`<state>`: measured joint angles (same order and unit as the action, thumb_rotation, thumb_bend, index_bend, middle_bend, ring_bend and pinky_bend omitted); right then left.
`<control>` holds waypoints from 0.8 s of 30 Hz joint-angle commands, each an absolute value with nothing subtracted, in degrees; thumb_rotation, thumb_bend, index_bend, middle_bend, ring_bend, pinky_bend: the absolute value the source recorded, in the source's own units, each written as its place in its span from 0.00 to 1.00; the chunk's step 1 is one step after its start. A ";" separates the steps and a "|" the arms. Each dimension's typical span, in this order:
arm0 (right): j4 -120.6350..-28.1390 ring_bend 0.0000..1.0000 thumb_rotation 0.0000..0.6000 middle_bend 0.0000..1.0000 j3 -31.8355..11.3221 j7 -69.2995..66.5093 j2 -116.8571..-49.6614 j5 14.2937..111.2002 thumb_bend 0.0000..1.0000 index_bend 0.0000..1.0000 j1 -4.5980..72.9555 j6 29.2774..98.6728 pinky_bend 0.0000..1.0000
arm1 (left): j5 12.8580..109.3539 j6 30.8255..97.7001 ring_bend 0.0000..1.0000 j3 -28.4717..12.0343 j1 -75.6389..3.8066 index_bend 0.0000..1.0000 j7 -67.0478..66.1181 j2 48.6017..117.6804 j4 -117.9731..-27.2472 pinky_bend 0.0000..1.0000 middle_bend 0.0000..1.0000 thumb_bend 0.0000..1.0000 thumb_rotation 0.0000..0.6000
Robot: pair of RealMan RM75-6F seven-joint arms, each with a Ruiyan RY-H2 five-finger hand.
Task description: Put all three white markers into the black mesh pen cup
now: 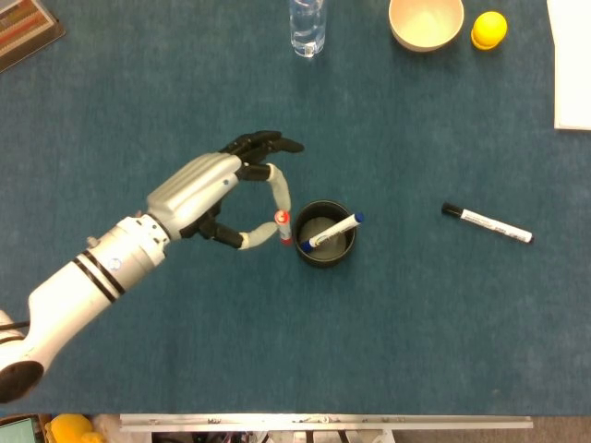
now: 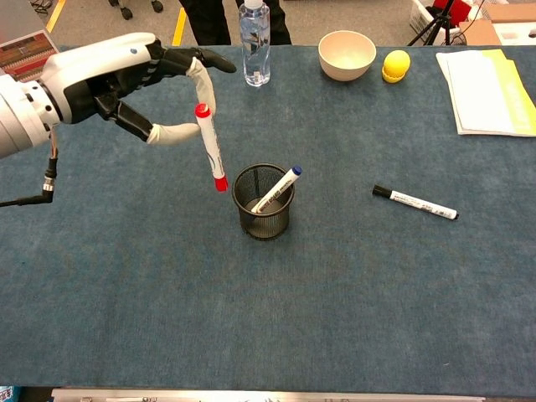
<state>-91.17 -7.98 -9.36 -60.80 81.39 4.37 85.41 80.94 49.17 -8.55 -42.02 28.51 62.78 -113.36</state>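
**Inspector A:** Begin with the largest. The tabletop (image 2: 352, 310) has a blue cover; its far and side edges are cut off in the head view. The left arm (image 1: 83, 286) enters from the left, and its shoulder end is out of frame in both views.

**Inspector B:** Noted. The left hand (image 2: 126, 79) pinches the red-capped marker (image 2: 210, 146) between thumb and a fingertip, with the other fingers extended forward. The marker hangs nearly upright, red at both ends, held clear of the tabletop. In the chest view its lower end sits just beside the left rim of the black mesh pen cup (image 2: 263, 202). Whether it is above the rim or outside it cannot be told.

**Inspector A:** From the head view the red-capped marker (image 1: 282, 224) appears end-on, so its barrel is mostly hidden. The right hand shows in neither view.

**Inspector B:** Inside the cup, the blue-capped marker (image 2: 277, 189) leans with its cap past the right rim; its lower end is obscured by mesh. The black-capped marker (image 2: 415, 202) lies flat, well to the right of the cup.

**Inspector A:** At the far edge: a water bottle (image 2: 255, 42), top cropped in the head view, a cream bowl (image 2: 347, 54), a yellow object (image 2: 396, 65) of uncertain kind, and papers (image 2: 486, 90) partly cut off.
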 commanded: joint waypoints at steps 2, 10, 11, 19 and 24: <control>-90.87 0.33 1.00 0.47 -7.92 -9.59 -60.91 81.35 0.27 0.52 4.35 85.26 0.52 | 78.54 48.06 0.00 -9.33 -43.19 0.67 26.81 64.38 -114.02 0.01 0.13 0.34 1.00; -90.51 0.33 1.00 0.47 -8.02 -10.06 -60.81 81.36 0.28 0.52 4.30 85.34 0.52 | 72.82 46.71 0.00 -10.69 -45.56 0.67 21.65 68.35 -113.96 0.01 0.13 0.34 1.00; -90.48 0.33 1.00 0.47 -8.03 -10.14 -60.77 81.32 0.27 0.52 4.27 85.34 0.52 | 72.15 46.61 0.00 -10.81 -45.79 0.67 21.15 68.76 -113.95 0.01 0.13 0.34 1.00; -90.34 0.33 1.00 0.47 -8.01 -10.42 -60.67 81.30 0.28 0.52 4.05 85.52 0.52 | 66.32 46.53 0.00 -11.83 -47.64 0.66 16.55 72.59 -112.45 0.01 0.13 0.34 1.00; -90.33 0.33 1.00 0.47 -8.04 -10.50 -60.49 81.19 0.28 0.52 3.89 85.65 0.52 | 64.23 46.93 0.00 -11.72 -47.96 0.66 14.28 73.90 -111.41 0.01 0.13 0.34 1.00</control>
